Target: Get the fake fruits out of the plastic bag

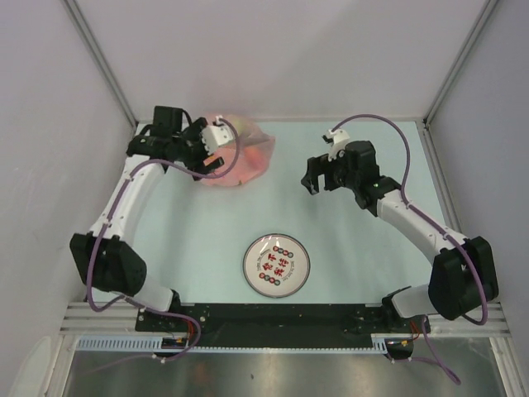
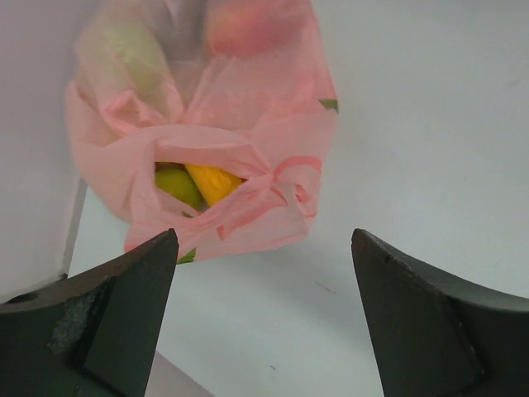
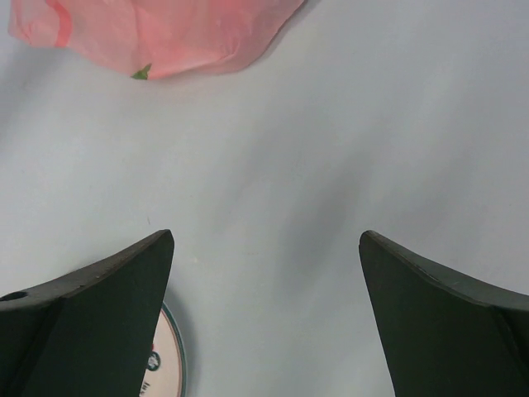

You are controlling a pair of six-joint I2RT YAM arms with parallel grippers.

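The pink plastic bag [image 1: 244,157] lies at the back of the table, left of centre, with fruits inside. In the left wrist view the bag [image 2: 248,124] has its mouth toward me; a green fruit [image 2: 178,184] and a yellow-orange fruit [image 2: 213,180] show in the opening, and a pale green and a reddish shape show through the plastic. My left gripper [image 1: 201,150] [image 2: 263,240] is open and empty, just before the bag's mouth. My right gripper [image 1: 314,178] [image 3: 266,238] is open and empty over bare table, right of the bag [image 3: 157,37].
A round white plate with red lettering [image 1: 276,264] sits at the front centre; its rim shows in the right wrist view [image 3: 169,356]. Grey walls enclose the back and both sides. The bag lies close to the back wall.
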